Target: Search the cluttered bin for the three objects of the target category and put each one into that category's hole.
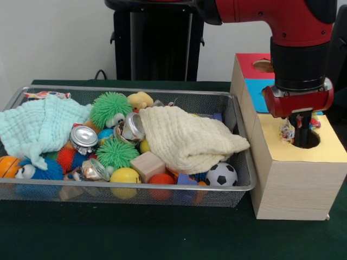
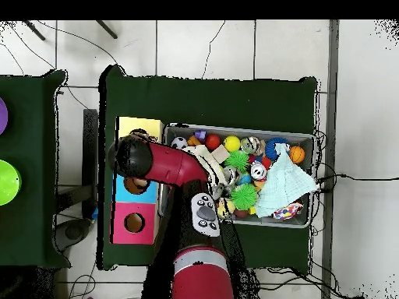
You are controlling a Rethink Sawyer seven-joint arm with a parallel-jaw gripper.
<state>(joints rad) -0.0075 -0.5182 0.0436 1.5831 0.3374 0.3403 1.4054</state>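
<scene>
Setting: dark green table [image 1: 162, 238], white wall behind; wooden box [image 1: 295, 179] just beside the wire mesh bin [image 1: 238, 141], at its 3 o'clock in the front view.
Claw: gripper [image 1: 300, 132] stands at the round hole [image 1: 306, 139] in the yellow top; its fingers are closed.
Task thing: one knotted cloth piece [image 1: 286, 131] at the hole's 9 o'clock rim, touching the gripper.
Doing it well: I judge a drop; centre over the hole, release low, lift straight.
Second piece: patterned scrap [image 1: 46, 95] at the bin's 10 o'clock corner, likely another.
Counts: two spiky green balls [image 1: 110, 108]; two cloths, cream [image 1: 190, 138] and mint [image 1: 38, 127]; one soccer ball [image 1: 221, 175]; two cans [image 1: 84, 137]; three holes overhead.
</scene>
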